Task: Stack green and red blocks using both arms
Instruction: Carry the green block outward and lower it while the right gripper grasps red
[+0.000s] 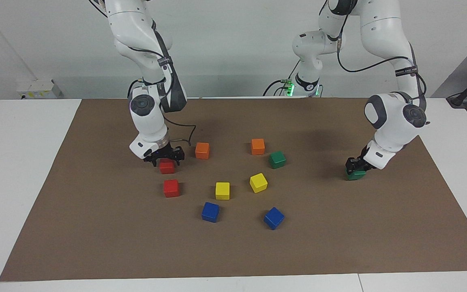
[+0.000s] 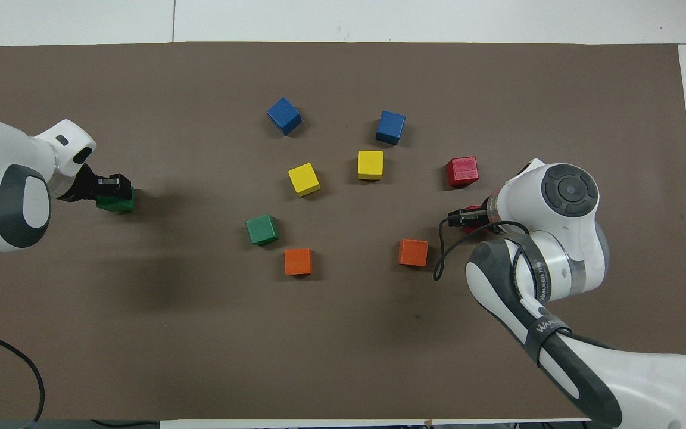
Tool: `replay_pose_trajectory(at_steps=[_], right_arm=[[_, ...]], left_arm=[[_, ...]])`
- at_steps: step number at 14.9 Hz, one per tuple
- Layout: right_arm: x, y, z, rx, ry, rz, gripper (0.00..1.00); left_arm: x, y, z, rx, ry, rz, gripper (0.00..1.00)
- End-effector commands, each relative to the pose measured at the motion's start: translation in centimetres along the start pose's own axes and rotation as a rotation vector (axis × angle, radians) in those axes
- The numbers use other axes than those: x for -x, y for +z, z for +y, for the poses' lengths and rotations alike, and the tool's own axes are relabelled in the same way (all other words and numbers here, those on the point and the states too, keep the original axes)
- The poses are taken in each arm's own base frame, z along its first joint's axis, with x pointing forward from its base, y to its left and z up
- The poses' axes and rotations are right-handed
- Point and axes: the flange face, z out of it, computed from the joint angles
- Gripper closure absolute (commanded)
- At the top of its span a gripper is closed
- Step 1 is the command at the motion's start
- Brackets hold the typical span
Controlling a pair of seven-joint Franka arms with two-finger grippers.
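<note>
From above, right gripper largely hides red block, seemingly straddling it

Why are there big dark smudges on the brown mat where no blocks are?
Those are shadows of the arms. In the overhead view a soft one lies on the brown mat near the left hand with its green block, and a fainter one by the right arm; in the facing view each small block, like the yellow block, drops only a thin shadow beside it.
</note>
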Motion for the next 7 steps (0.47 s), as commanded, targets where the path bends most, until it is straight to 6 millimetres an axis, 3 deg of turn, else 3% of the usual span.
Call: replay_pose_trajectory(at_steps=[1,2,3,4,5,7], right_arm=[[-0.3,0.0,0.6,-0.011,-0.011,0.008,0.63],[-0.3,0.0,0.6,-0.010,-0.019,0.005,0.93],[-0.2,-0.2,0.5,-0.010,-0.017,0.000,1.00],[-0.5,-1.0,0.5,-0.009,-0.015,-0.004,1.00],[-1.1,-2.3,0.7,-0.004,-0.013,-0.025,1.00],[-2.8,-5.5,3.1,0.005,-0.019,-0.051,1.00]], left_arm=[[1.0,1.0,0.2,0.007,-0.016,0.029,1.00],[1.0,1.0,0.2,0.007,-0.023,0.029,1.00],[0.9,0.9,0.2,0.008,-0.026,0.029,1.00],[0.8,0.9,0.3,0.007,-0.025,0.032,0.64],[0.8,0.8,0.2,0.008,-0.026,0.031,0.01],[0.9,0.6,0.1,0.007,-0.029,0.027,0.00]])
